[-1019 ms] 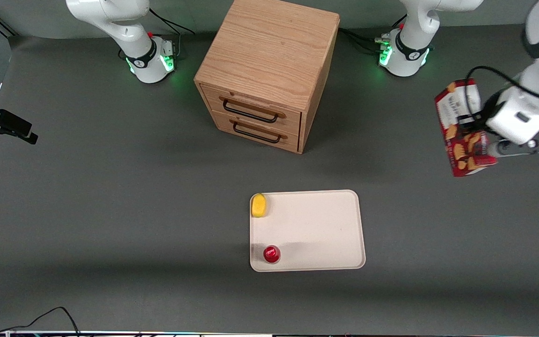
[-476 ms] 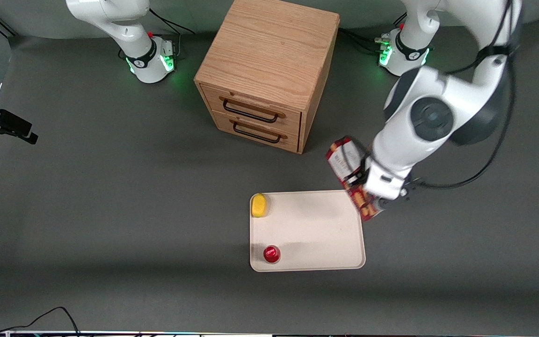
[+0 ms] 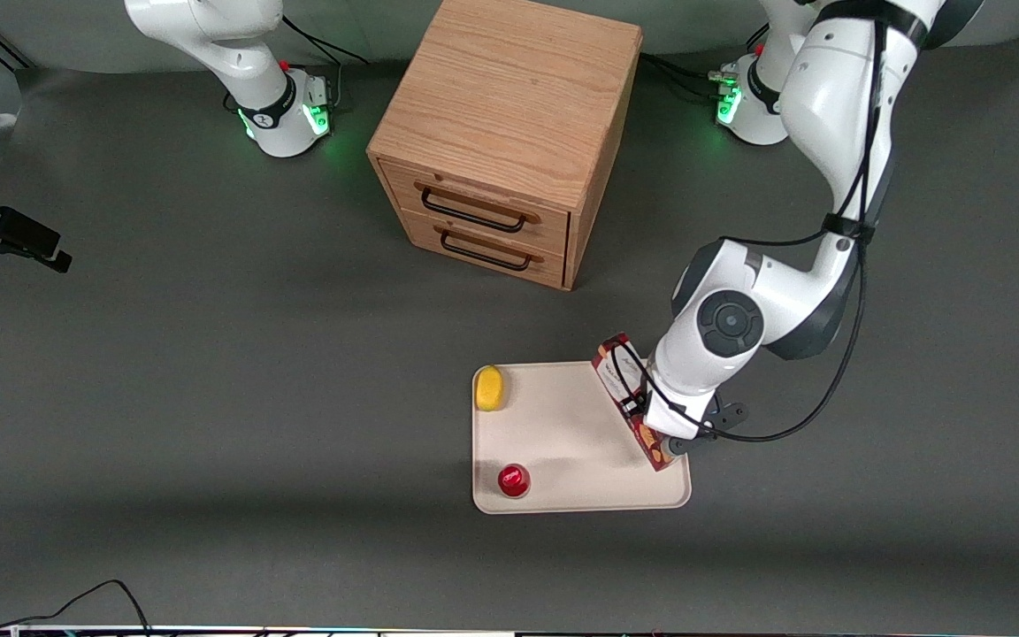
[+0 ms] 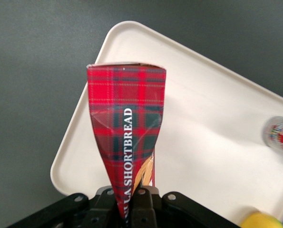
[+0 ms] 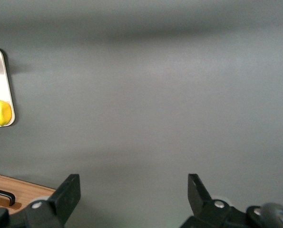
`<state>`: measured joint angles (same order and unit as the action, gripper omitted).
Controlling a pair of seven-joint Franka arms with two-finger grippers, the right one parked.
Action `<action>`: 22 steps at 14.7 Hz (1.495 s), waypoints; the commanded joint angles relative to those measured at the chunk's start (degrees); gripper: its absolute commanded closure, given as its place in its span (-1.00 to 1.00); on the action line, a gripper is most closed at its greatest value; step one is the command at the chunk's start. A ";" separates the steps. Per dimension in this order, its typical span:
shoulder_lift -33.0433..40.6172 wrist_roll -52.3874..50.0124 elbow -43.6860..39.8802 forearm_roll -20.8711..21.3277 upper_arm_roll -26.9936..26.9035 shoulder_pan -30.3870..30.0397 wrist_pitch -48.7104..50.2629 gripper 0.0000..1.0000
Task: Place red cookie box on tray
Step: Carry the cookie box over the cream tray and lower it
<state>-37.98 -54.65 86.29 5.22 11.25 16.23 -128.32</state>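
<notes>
The red cookie box [image 3: 623, 389] is a slim dark-red tartan box with biscuit pictures. My left gripper [image 3: 662, 435] is shut on it and holds it over the cream-white tray [image 3: 580, 433], above the tray's edge toward the working arm's end. In the left wrist view the box [image 4: 125, 137] runs away from the fingers [image 4: 148, 202], which pinch it across its middle, and the tray [image 4: 212, 123] lies under it. I cannot tell whether the box touches the tray.
A yellow lemon-like fruit [image 3: 490, 388] and a small red-topped can [image 3: 513, 480] sit on the tray's parked-arm edge. A wooden two-drawer cabinet [image 3: 505, 133] stands farther from the front camera than the tray.
My left arm has swung in from the working arm's end of the table with the box and lowered it over the tray's edge. The tray, fruit and can have not moved.
</notes>
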 commanded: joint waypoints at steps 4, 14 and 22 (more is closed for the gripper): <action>-4.12 -1.25 0.37 4.10 -0.09 0.56 -7.21 1.00; -3.16 -1.69 -4.00 4.01 0.00 0.29 1.09 -1.00; 12.71 13.38 -10.73 -2.40 1.15 -2.42 34.78 -1.00</action>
<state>-32.55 -48.66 71.41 5.15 13.28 15.80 -97.61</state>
